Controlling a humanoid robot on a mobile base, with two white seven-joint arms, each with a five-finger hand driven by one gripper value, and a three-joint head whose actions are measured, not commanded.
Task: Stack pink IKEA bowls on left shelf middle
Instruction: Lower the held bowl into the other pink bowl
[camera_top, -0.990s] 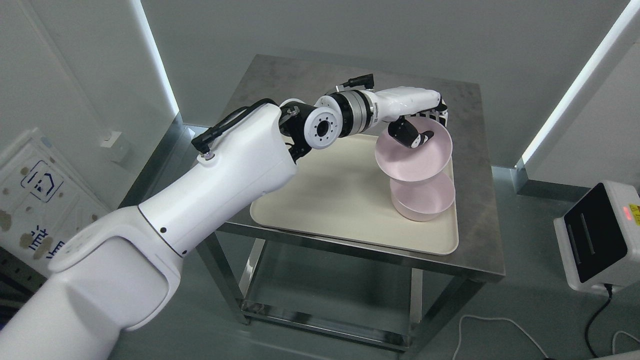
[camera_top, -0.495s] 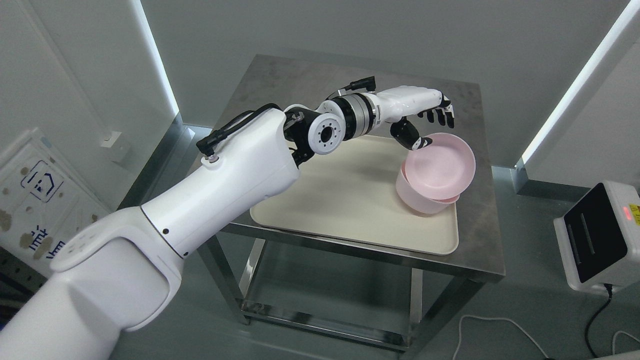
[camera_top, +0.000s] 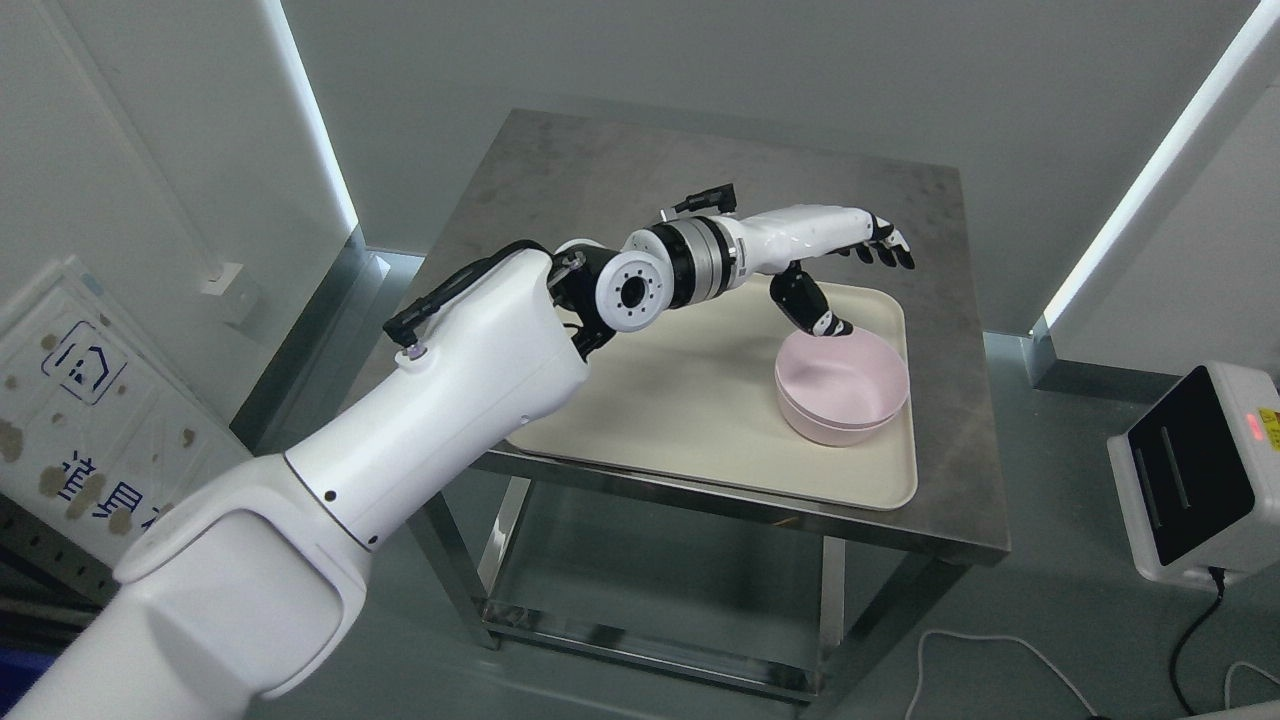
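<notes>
Two pink bowls (camera_top: 842, 388) sit nested, one inside the other, on the right part of a cream tray (camera_top: 690, 400) on a steel table. My left hand (camera_top: 865, 285) hovers just above and behind the stack with its fingers (camera_top: 888, 249) spread and holding nothing; the thumb tip is close to the stack's far rim. My left arm reaches in from the lower left across the tray. The right arm is out of the picture.
The steel table (camera_top: 940, 480) has a lower crossbar beneath it. A white device with a black face (camera_top: 1195, 475) stands on the floor at right, cables trailing near it. A signboard (camera_top: 70, 400) leans at the left wall.
The held bowl dropped from tilted in my left hand into the lower bowl and settled level. My hand let go and spread its fingers.
</notes>
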